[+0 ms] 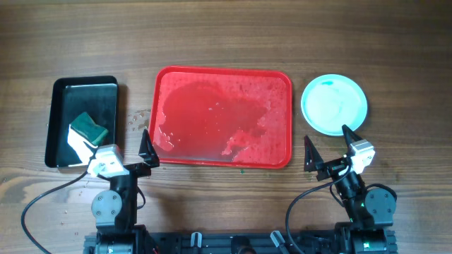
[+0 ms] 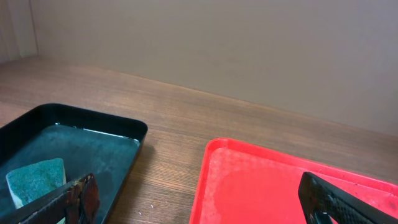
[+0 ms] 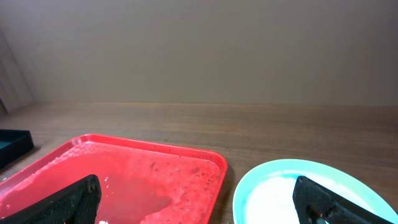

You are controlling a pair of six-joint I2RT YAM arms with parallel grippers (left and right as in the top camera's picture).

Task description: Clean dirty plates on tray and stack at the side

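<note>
The red tray [image 1: 277,85] lies in the middle of the table, wet and smeared, with no plate on it. It also shows in the left wrist view [image 2: 261,180] and the right wrist view [image 3: 124,168]. A pale aqua plate [image 1: 334,104] sits on the table right of the tray, seemingly a stack, and shows in the right wrist view [image 3: 273,193]. My left gripper [image 1: 147,149] is open and empty at the tray's near left corner. My right gripper [image 1: 328,147] is open and empty just in front of the plate.
A smaller black tray [image 1: 106,95] holding water and a green-and-white sponge [image 1: 87,131] stands at the left; it also shows in the left wrist view [image 2: 81,140]. Water drops lie on the wood between the two trays.
</note>
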